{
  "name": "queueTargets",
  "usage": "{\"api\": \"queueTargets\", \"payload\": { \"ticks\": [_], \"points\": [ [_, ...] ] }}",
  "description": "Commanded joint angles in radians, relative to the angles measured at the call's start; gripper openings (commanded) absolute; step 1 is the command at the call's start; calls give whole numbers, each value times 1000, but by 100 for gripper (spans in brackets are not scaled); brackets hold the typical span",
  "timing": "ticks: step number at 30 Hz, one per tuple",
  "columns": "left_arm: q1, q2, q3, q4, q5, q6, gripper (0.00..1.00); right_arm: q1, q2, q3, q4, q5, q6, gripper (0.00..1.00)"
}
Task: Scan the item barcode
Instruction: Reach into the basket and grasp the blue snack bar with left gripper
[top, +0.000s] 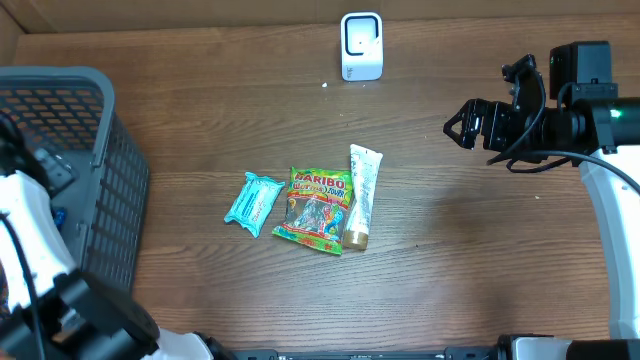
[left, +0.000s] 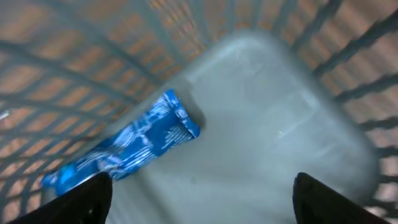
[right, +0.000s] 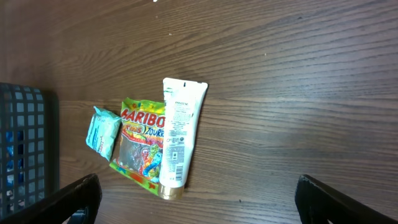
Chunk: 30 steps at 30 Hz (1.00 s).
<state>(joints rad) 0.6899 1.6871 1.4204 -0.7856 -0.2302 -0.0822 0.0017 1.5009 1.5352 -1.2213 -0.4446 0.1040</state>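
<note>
Left gripper (left: 199, 204): jaws spread wide, nothing between them. You see only the two dark fingers (left: 87, 200) at the lower corners of the left wrist view. It hangs inside the grey basket (top: 62, 84), looking down at the floor. A blue packet (left: 127, 148) lies flat there, against the lattice wall, apart from both fingers.

Right gripper (right: 199, 200): jaws also fully apart, holding nothing. In the overhead view it sits above bare table (top: 470, 260) on your right side, well apart from the items.

Items, mid-table, in a row:
- teal packet (top: 252, 203), nearest the basket, just beside the sweets.
- Haribo bag (top: 316, 209), in the middle, face up.
- white tube (top: 361, 195), on the right, touching the bag's edge, gold cap toward the arms, flat end toward the scanner.

Scanner (top: 361, 46): small white unit, upright at the far table edge, well apart from the row. No barcode is readable at this size.
</note>
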Motion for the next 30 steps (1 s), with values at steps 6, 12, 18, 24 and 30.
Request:
{"api": "queueTargets", "payload": {
  "ticks": [6,12,18,24,30],
  "points": [
    [18,229,-116,77,-95,334,78,5,-6,22,3,-1,-4,100],
    [28,230,-116,91,-117,414,71,5,-6,22,3,-1,-3,100],
    [87,230,-116,66,-267,426,67,5,-6,14,-11,-1,-3,100],
    [110,230,-116,148,-249,408,66,5,-6,-35,34,-2,1,100],
    [115,246,-116,198,-187,427,70,5,-2,-43,31,-1,1,100]
  ]
}}
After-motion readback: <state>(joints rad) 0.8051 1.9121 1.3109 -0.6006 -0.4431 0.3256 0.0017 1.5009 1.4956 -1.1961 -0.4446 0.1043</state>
